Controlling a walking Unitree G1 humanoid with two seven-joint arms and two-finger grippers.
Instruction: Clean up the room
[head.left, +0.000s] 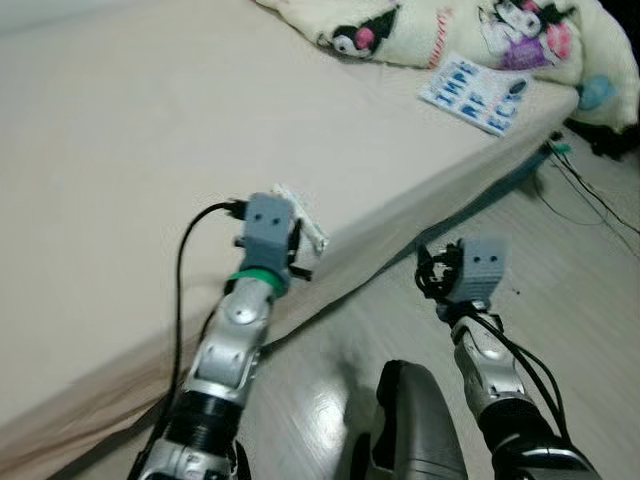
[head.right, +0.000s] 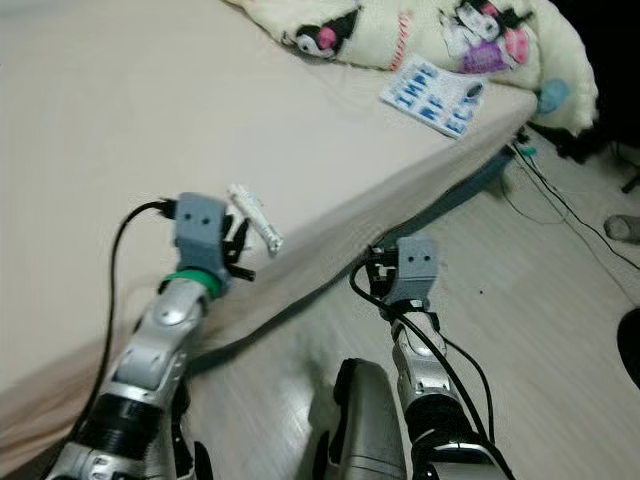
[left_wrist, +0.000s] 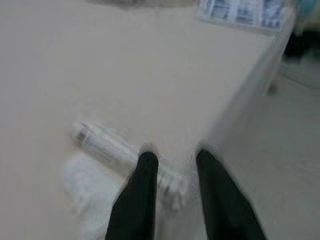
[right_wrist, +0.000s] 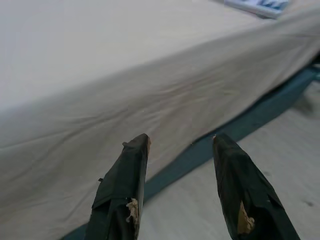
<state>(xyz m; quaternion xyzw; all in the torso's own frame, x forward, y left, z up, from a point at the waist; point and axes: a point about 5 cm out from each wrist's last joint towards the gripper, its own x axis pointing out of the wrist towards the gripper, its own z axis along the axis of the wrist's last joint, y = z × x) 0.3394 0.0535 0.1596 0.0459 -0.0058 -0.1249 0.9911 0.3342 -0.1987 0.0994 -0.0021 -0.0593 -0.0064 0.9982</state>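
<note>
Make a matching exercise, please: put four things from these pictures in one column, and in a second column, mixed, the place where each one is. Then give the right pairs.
Things
1. white wrapper
2. blue-lettered booklet
3. left hand
4. right hand

Places
A. over the floor, facing the side of the bed
B. near the far corner of the bed, beside the patterned blanket
C. on the sheet close to the bed's edge, just ahead of one hand
D. above the bed's edge, fingers apart by the wrapper

Pairs: 1-C, 2-B, 3-D, 4-A
</note>
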